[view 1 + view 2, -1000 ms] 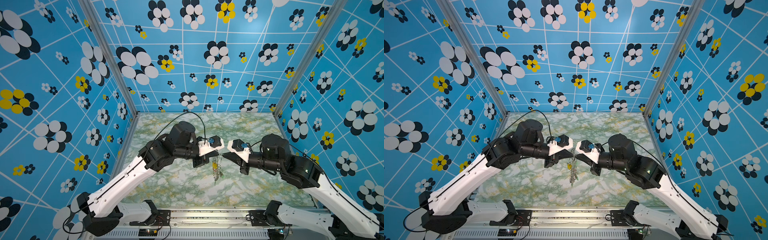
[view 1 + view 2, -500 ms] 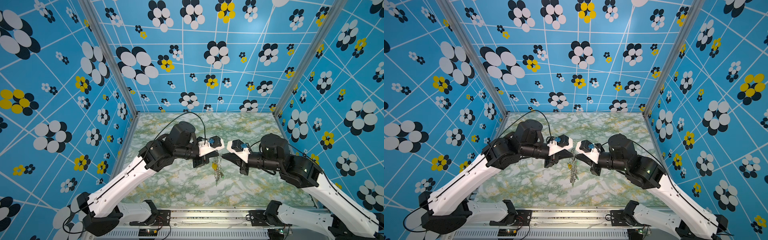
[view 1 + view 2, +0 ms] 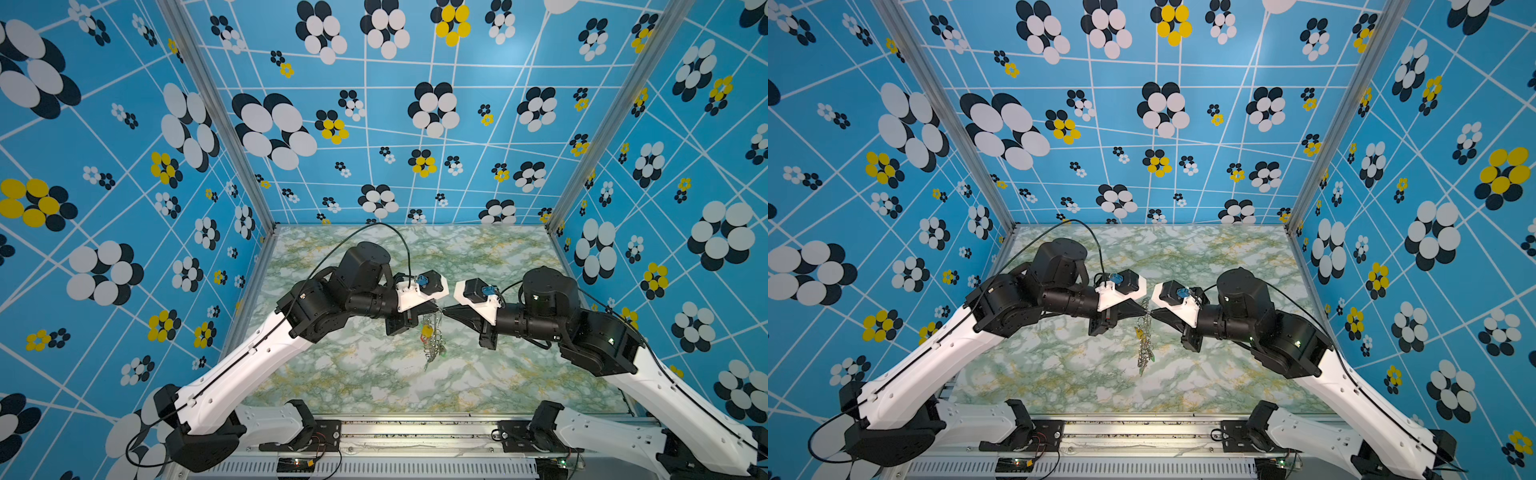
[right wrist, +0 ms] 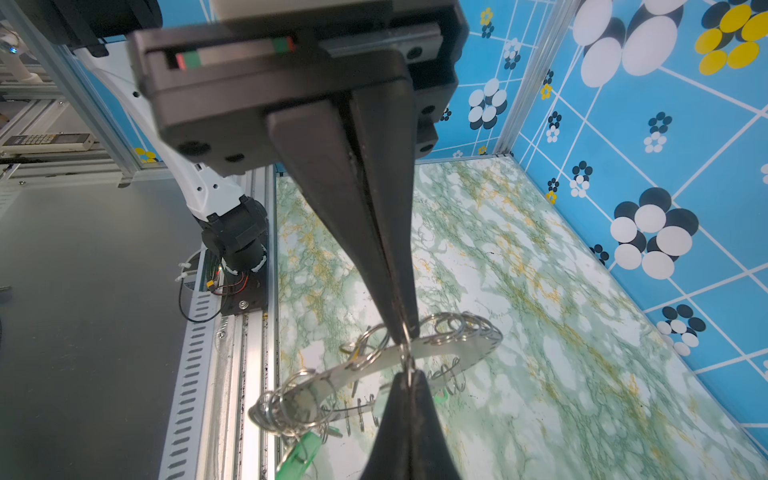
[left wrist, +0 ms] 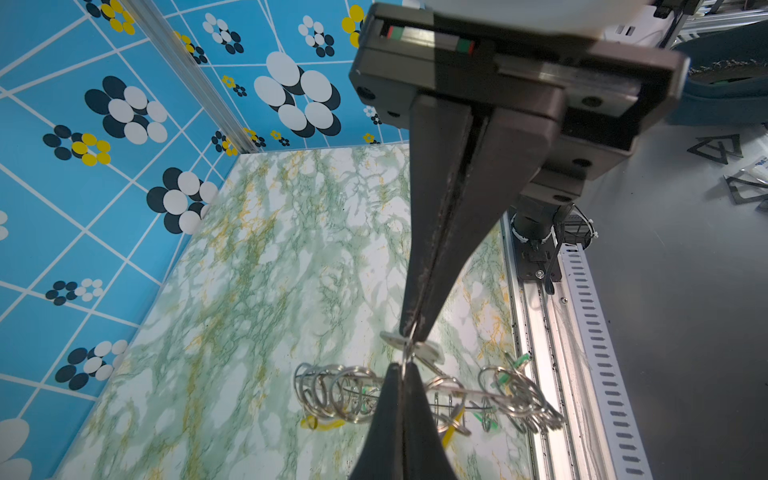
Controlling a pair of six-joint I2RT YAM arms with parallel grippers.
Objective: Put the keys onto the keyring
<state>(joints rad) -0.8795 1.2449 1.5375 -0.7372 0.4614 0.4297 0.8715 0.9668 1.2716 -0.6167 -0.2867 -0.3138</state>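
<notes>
Keyring flat face: right wrist view only

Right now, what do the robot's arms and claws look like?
The left arm and right arm have glossy white shells, black joint housings and a blue plug at each wrist. A thin black cable runs to the left one. The left claw and right claw are dark grey tapering wedges, with red-and-green marks on their bases.

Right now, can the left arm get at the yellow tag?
Probably not. The left end effector and right end effector are both shut on one loop of the keyring, tip to tip; the yellow tag hangs below, so the left must let go first.
</notes>
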